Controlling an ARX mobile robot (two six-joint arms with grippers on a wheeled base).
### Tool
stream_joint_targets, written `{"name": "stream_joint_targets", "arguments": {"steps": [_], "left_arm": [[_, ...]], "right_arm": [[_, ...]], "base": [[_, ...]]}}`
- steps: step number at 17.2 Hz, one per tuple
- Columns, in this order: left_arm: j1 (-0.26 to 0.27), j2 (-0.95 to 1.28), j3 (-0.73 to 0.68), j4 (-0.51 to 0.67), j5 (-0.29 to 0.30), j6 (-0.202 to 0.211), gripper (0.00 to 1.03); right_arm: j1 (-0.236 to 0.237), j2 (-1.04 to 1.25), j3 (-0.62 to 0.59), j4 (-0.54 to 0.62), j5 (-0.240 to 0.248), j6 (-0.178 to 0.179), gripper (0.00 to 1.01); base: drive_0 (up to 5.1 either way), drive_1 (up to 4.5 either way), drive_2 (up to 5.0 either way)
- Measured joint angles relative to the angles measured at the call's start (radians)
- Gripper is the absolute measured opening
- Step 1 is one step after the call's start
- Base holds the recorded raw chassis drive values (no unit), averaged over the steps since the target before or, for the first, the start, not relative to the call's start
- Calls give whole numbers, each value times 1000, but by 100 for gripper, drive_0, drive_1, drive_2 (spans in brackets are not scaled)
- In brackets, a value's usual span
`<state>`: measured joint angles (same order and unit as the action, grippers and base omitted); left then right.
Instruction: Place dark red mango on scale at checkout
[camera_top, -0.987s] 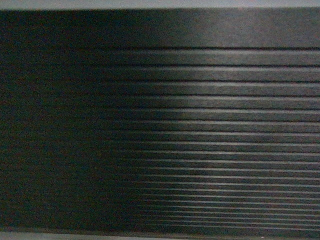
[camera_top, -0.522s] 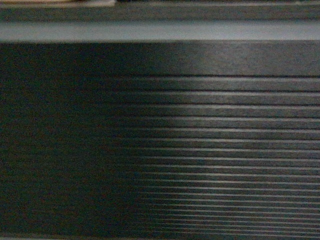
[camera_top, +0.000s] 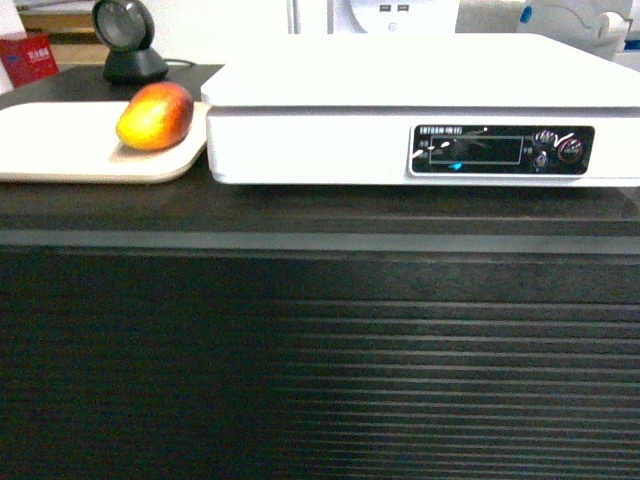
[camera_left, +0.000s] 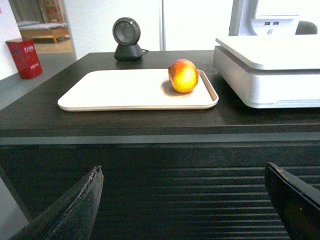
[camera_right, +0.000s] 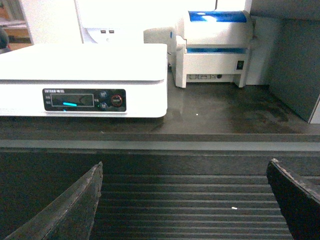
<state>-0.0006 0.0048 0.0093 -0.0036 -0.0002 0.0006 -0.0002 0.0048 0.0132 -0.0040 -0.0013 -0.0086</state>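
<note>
The dark red mango (camera_top: 155, 115), red fading to yellow-orange, lies on the right end of a beige tray (camera_top: 60, 150) on the checkout (camera_top: 320, 380), a dark counter with a ribbed front. Right beside the tray stands the white scale (camera_top: 400, 100) with its black display strip lit. In the left wrist view the mango (camera_left: 183, 76) is straight ahead and higher than my left gripper (camera_left: 184, 169), which is open and empty before the ribbed panel. My right gripper (camera_right: 185, 164) is open and empty too, below the counter edge, with the scale (camera_right: 85, 65) ahead to its left. Neither gripper shows in the head view.
A black round scanner (camera_top: 130, 45) stands behind the tray, with a red box (camera_top: 28, 55) far left. A white and blue printer (camera_right: 215, 50) sits right of the scale. Bare dark countertop (camera_right: 225, 115) lies in front of the printer.
The head view has risen from the ribbed front panel alone to the counter top, bringing the tray, mango and scale into sight.
</note>
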Motion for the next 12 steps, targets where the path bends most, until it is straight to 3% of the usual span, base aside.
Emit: {"name": "stream_joint_targets", "arguments": {"steps": [12], "left_arm": [[0, 0, 0, 0, 0, 0, 98]], "right_arm": [[0, 0, 0, 1, 1, 1, 98]], "base": [[0, 0, 0]]}}
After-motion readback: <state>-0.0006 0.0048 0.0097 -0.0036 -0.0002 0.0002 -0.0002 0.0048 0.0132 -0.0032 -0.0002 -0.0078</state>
